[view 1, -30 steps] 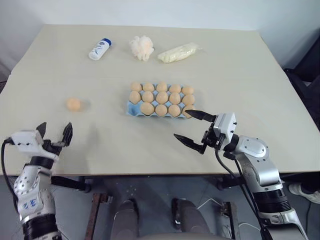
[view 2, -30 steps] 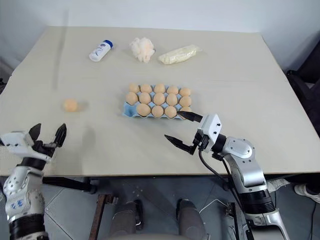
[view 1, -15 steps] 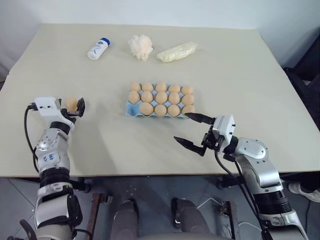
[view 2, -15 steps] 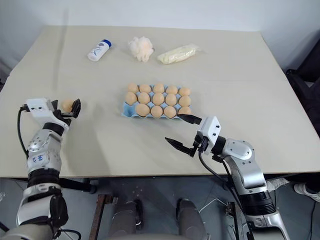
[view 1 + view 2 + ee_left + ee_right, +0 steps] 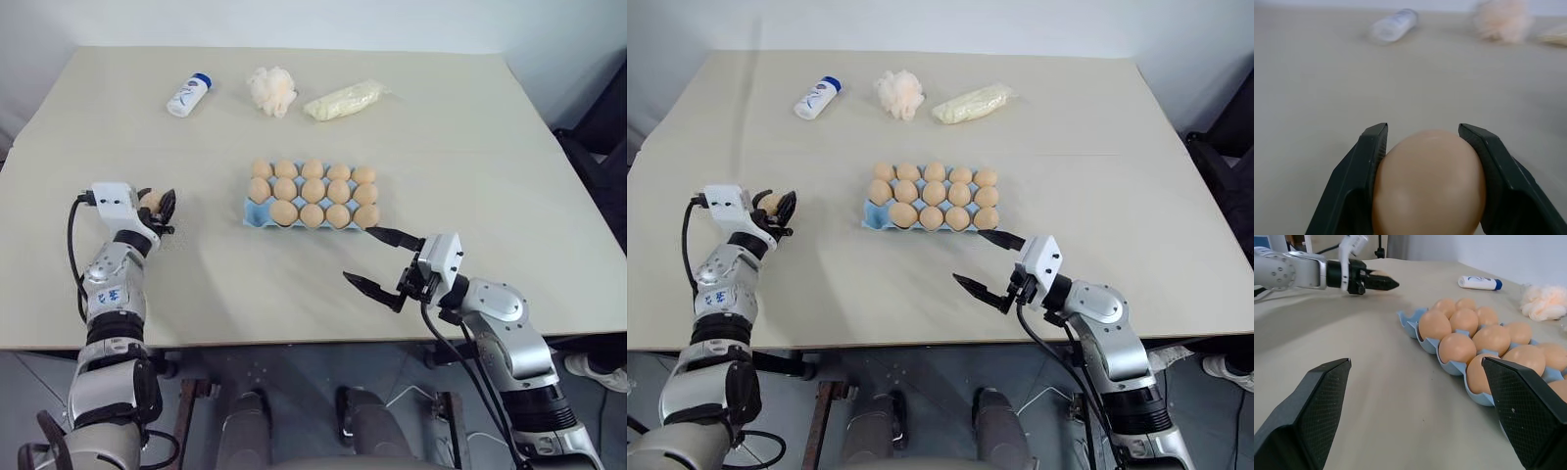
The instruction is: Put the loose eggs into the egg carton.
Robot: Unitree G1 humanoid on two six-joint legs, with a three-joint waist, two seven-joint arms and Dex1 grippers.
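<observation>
One loose egg, pale orange-tan, sits between the black fingers of my left gripper, which is shut on it at the table's left side. The light blue egg carton lies in the middle of the table. Several eggs fill its cups, and the front-left cup looks bare. My right gripper stands open just in front of the carton's right end, with nothing between its fingers.
A white bottle with a blue cap, a fluffy cream puff and a pale yellow bag lie along the far side of the table. The front table edge runs just under both arms.
My left gripper moved forward from the table's front edge to the loose egg and closed on it. The right gripper stayed put and open.
</observation>
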